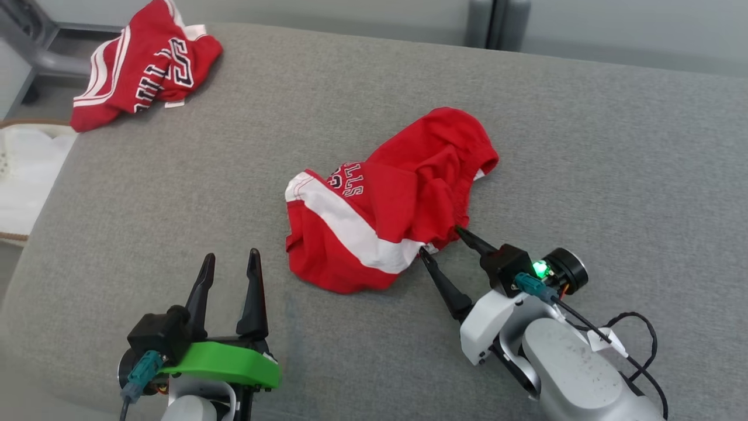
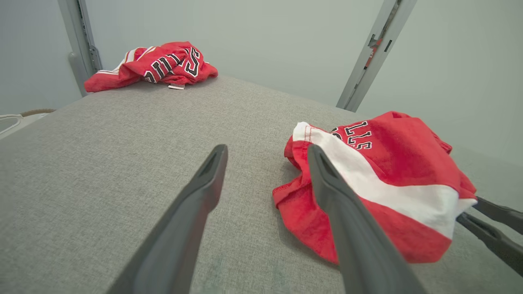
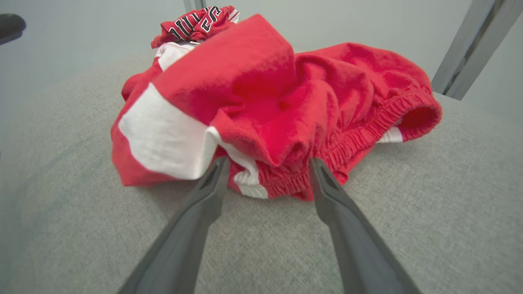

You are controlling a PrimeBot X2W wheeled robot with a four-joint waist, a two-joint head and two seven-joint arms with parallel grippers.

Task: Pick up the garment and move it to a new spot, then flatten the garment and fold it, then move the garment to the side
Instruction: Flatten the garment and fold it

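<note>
The garment (image 1: 388, 202) lies crumpled in the middle of the grey padded surface (image 1: 584, 146). It is red with a wide white band and dark white-outlined lettering. In the left wrist view the garment (image 2: 380, 179) lies to the right, and the right wrist view has the garment (image 3: 253, 102) just ahead. My right gripper (image 1: 440, 240) is open at its near edge, and a gathered fold sits between the two tips of the right gripper (image 3: 267, 161). My left gripper (image 1: 231, 255) stands open over bare fabric, left of the garment and apart from it. The left gripper (image 2: 266, 149) holds nothing.
A second red cloth item (image 1: 143, 64) with stripes and lettering lies bunched at the far left corner. A white basket (image 1: 23, 175) sits beyond the surface's left edge. Grey metal posts (image 2: 369, 53) stand behind the surface. The right arm's cable (image 1: 637, 345) loops at the lower right.
</note>
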